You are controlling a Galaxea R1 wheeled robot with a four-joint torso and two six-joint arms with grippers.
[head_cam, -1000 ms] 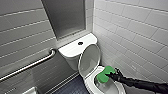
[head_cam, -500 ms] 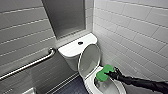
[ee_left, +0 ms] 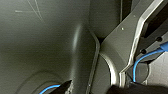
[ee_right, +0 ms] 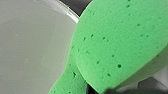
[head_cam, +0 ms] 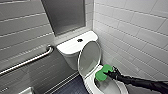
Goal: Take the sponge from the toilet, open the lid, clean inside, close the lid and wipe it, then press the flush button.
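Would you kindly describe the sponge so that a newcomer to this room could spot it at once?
Find the white toilet in the corner of the tiled walls, its lid raised. Just in front of that lid, over the open bowl, the right hand holds the sponge. It is the only bright green thing among white and grey.
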